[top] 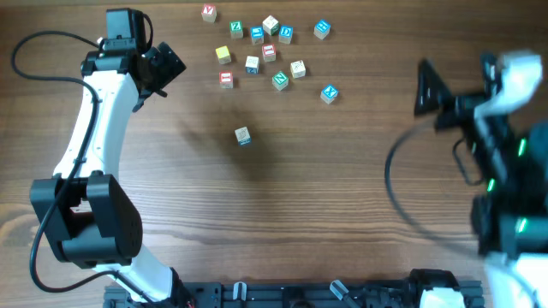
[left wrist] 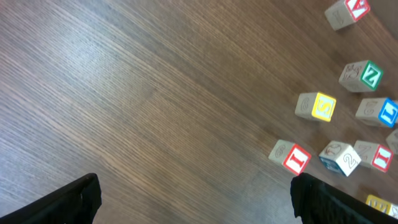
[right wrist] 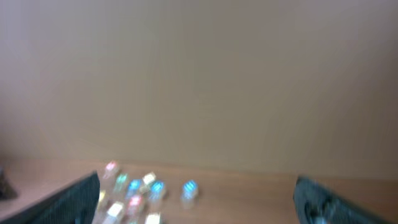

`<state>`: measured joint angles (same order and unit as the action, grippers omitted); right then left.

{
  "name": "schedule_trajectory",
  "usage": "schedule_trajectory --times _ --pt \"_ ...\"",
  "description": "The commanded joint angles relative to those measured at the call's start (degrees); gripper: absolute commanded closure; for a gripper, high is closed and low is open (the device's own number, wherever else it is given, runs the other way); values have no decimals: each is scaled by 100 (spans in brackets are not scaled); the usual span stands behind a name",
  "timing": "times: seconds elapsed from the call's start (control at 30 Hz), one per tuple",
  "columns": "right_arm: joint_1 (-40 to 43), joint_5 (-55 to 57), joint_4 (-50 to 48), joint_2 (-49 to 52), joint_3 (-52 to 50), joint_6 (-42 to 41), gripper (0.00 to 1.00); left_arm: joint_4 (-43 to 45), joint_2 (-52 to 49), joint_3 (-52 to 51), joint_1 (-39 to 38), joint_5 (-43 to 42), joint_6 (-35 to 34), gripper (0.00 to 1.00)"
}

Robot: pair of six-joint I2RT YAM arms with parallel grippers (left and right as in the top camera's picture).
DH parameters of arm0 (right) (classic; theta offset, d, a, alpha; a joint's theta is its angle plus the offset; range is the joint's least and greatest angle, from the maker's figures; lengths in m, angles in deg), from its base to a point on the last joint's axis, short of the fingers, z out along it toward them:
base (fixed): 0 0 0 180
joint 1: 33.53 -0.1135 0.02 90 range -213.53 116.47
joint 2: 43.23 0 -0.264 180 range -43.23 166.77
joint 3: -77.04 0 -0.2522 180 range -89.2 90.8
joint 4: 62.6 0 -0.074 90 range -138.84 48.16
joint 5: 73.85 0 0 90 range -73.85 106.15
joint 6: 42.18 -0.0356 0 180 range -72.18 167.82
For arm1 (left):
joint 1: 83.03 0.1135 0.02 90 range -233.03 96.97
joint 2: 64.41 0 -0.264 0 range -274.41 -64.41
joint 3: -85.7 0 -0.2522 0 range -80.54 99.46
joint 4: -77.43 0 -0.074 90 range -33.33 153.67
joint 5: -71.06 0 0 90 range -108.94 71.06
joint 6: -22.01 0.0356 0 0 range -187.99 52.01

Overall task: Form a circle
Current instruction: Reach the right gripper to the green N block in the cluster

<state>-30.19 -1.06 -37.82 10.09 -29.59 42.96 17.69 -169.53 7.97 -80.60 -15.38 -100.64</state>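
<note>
My left tool (top: 169,67) sits in the upper left of the overhead frame, pointing right toward the cubes. Its fingers (left wrist: 69,200) are spread wide in the bottom corners of the left wrist view, with only bare surface (left wrist: 155,93) between them.

My right tool (top: 425,88) is at the right edge of the overhead frame, well apart from everything. It is spread wide too and grips nothing. Its wrist view is badly blurred, so I can only make out what seem to be the cubes as coloured specks at the lower left.

The circle (top: 269,53) lies at the upper centre of the overhead frame. It is a tight little bunch of cubes, with the green N cube (top: 280,80) on its lower side. Neither tool touches it.

Loose cubes (top: 257,34) are scattered above and around it. A yellow cube (top: 223,55) lies just to its left, between it and my left tool. A lone cube (top: 243,135) sits by itself lower down, near the middle of the frame.
</note>
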Motion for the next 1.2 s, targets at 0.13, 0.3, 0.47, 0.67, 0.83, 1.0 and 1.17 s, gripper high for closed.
schedule_trajectory --times 0.13,0.3,0.47,0.67,0.83,1.0,1.17 --pt "26 -1617 2535 3335 4092 -669 0 4 33 55 26 81 92 0" --pt "-227 -2142 2907 4710 4666 -750 0 4 33 55 26 81 92 0" --pt "-1032 -1893 2876 5945 4666 -455 0 4 33 55 26 81 92 0" --pt "-1812 -1735 2785 7025 4653 -673 0 4 33 55 26 81 92 0" --pt "-2280 -1506 2559 7768 4605 -885 30 4 33 55 26 81 92 0" --pt "-2776 -101 2350 8043 4603 -850 38 7 33 55 26 81 92 0" --pt "-3128 1040 1993 8043 4603 44 34 7 33 55 26 81 92 0"
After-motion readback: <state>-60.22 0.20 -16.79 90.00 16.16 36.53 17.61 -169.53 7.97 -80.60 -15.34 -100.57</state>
